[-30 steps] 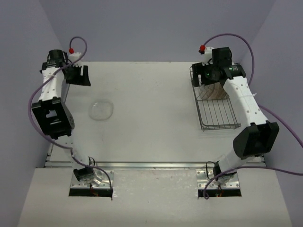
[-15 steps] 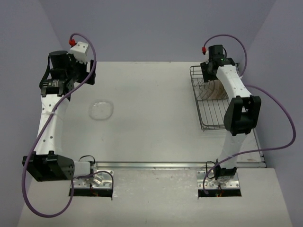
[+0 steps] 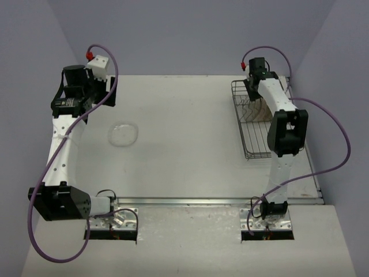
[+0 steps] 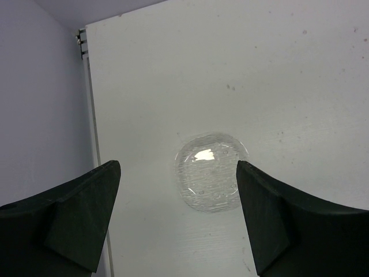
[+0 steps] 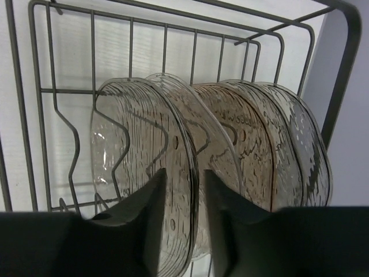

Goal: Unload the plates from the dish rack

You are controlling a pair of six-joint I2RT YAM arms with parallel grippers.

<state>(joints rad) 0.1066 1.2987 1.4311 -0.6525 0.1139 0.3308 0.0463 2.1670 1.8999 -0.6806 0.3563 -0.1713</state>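
Several translucent plates point(image 5: 253, 144) stand on edge in the far end of the dark wire dish rack point(image 5: 17, 115), which sits at the table's right side point(image 3: 262, 147). My right gripper point(image 5: 184, 173) is closing, its fingers straddling the rim of the nearest plate point(image 5: 138, 144) with narrow gaps on both sides. In the top view it is over the rack's far end point(image 3: 252, 92). One clear plate point(image 4: 209, 171) lies flat on the table at the left point(image 3: 123, 134). My left gripper point(image 4: 177, 167) is open and empty, above and behind that plate point(image 3: 104, 92).
The near half of the rack point(image 3: 259, 141) holds no plates. The table's left edge and the purple wall point(image 4: 40, 115) run close beside the left gripper. Purple cables loop from both arms.
Both arms changed posture. The right gripper moved to the rack's far end and down over the plates. The left gripper turned to face the flat plate.
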